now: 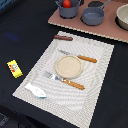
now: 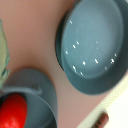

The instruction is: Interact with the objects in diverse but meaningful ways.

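Note:
No gripper or arm shows in either view. In the exterior view a red tomato (image 1: 66, 3) lies in a grey pot (image 1: 69, 9) at the back. The grey-blue saucepan (image 1: 93, 17) stands beside it on a brown board (image 1: 111, 31). A brown sausage (image 1: 63, 37) lies by the placemat's far edge. A white-and-blue fish (image 1: 36, 91) lies on the mat's near corner. A yellow packet (image 1: 14, 68) lies on the dark table at the exterior view's left. The wrist view looks down on the empty saucepan (image 2: 92, 45), the tomato (image 2: 12, 112) in its pot (image 2: 42, 97), and the sausage's tip (image 2: 102, 120).
On the striped placemat (image 1: 92, 97) sit a beige plate (image 1: 68, 66), a knife (image 1: 80, 57) and a fork (image 1: 65, 81) with orange handles. A pale bowl (image 1: 123, 17) stands at the board's end, at the exterior view's right.

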### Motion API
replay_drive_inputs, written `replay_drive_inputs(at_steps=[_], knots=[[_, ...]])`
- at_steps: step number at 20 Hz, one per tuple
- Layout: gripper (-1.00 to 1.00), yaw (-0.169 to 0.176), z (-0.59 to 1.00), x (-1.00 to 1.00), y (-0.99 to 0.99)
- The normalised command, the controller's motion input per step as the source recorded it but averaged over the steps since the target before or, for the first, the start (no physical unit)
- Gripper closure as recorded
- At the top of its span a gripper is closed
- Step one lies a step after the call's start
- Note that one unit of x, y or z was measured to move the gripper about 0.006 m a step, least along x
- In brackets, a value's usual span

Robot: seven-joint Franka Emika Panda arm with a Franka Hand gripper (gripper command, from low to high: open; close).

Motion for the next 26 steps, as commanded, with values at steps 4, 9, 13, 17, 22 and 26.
replay_drive_inputs(at_steps=[4,9,13,17,22,26], knots=[[-1.0,-0.007,0.35,0.25,-0.91],[-1.0,-0.034,0.18,0.09,-0.89],[-1.0,-0.042,0.08,0.03,-0.88],[-1.0,-0.06,-0.08,-0.14,-0.8],[-1.0,-0.075,-0.3,-0.36,-0.69],[-1.0,-0.092,-0.5,-0.45,-0.62]])
